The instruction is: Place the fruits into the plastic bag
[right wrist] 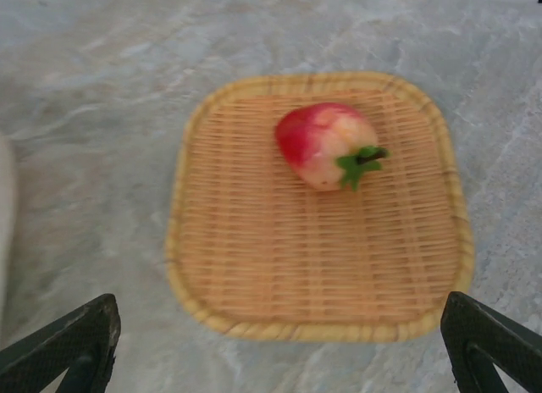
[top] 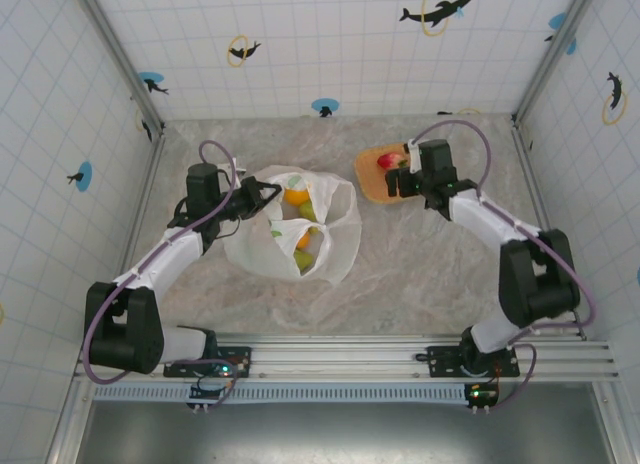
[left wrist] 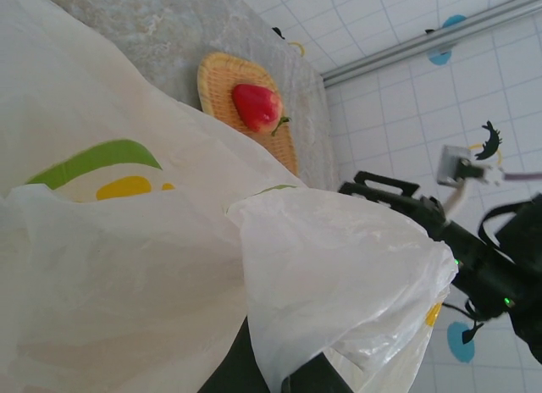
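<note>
Clamping the left pincer [top: 262, 194] on the bag [top: 330, 244] at its 10 o'clock rim, hovering the right pincer [right wrist: 278, 312] wide open over the tray [right wrist: 254, 266] and its fruit [right wrist: 326, 145] at 2 o'clock.

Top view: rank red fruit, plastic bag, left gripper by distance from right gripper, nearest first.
1. red fruit, on the tray beside the right gripper.
2. plastic bag, table centre.
3. left gripper, at the bag's left edge.

The red fruit [right wrist: 326, 146] lay alone on the tray [right wrist: 254, 283] — bare weave all round it, room for the wide-spread fingers [right wrist: 76, 334] of the right hand [right wrist: 279, 338]. Bare counter [right wrist: 93, 173] ran between tray and plastic bag [top: 250, 254] — a free strip.
</note>
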Available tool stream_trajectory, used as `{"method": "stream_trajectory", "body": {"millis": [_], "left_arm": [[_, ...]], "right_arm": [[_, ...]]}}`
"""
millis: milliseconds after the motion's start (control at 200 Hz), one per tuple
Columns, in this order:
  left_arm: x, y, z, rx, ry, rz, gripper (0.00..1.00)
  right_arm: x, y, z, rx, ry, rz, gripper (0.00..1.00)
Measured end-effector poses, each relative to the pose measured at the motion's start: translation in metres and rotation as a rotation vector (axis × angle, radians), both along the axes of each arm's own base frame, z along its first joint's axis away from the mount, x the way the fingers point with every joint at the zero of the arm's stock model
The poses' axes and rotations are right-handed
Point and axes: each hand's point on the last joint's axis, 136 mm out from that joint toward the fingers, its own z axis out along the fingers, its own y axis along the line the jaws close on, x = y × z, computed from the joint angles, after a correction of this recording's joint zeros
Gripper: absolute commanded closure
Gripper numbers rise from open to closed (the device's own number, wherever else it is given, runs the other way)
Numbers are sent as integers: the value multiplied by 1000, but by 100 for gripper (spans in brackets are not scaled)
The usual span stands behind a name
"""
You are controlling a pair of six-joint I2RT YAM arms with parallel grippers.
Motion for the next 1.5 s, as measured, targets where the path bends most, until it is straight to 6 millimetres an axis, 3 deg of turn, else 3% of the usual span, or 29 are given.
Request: {"method": "stream_trajectory", "body": {"millis": [370, 711, 1026, 1266, 1501], "left_arm": [[0, 0, 0, 1, 3, 0, 100], [0, 0, -1, 1, 4, 0, 100], [0, 0, -1, 1, 3, 0, 100], [0, 0, -1, 0, 3, 0, 100], [0, 0, -1, 1, 3, 0, 100]], "right_arm": [[80, -2, -37, -26, 65, -19, 0], [123, 7, -62, 81, 107, 52, 0], [130, 24, -82, 192, 163, 114, 0], [121, 32, -84, 205, 190, 184, 2], [110, 35, -91, 162, 211, 247, 10]]}}
